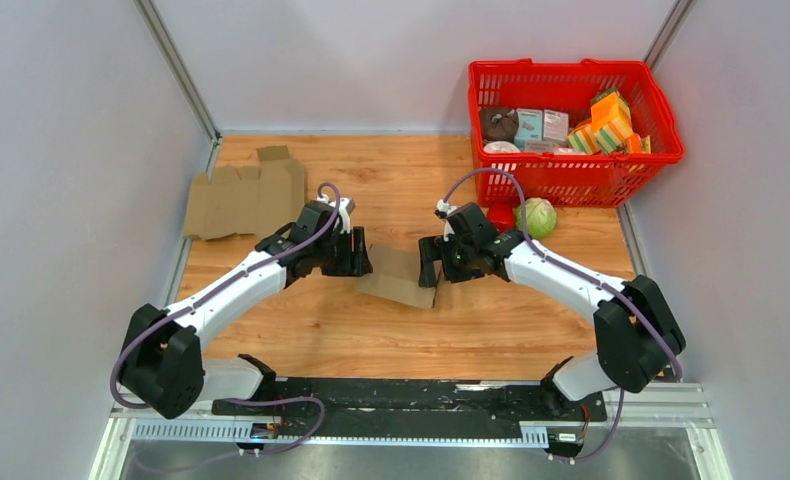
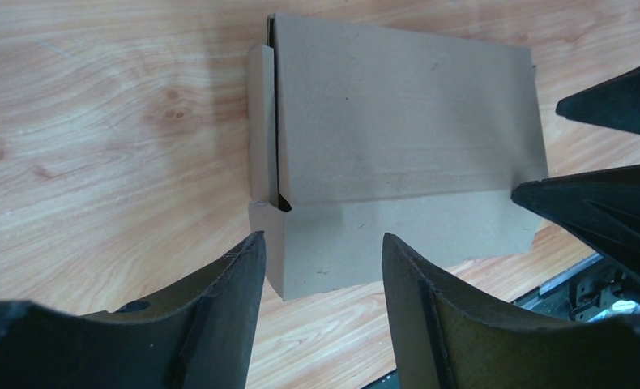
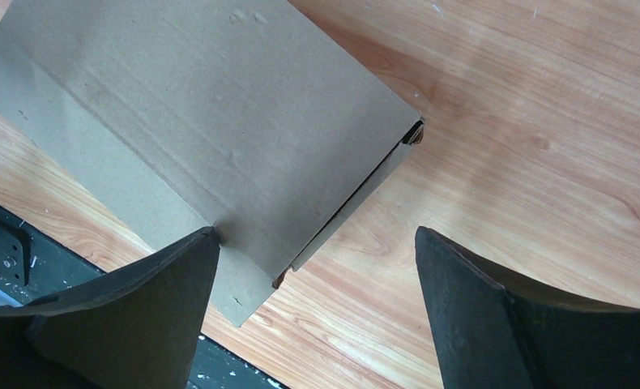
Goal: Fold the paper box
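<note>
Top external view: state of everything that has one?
Brown cardboard box, centre: folded up, lying flat, side seams slightly gaping.
Flat brown cardboard blank, far left: unfolded.
Red plastic basket: upright, holding assorted items.
Left end effector: open, at the box's end.
Right end effector: open, at the opposite end.

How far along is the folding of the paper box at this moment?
Done: the paper box already has its top panel folded over and lies between the arms. In hand: the left end effector and the right end effector stand open at its two ends, gripping nothing. Left: its side seam gapes, and one flap slants down from the top panel.
</note>
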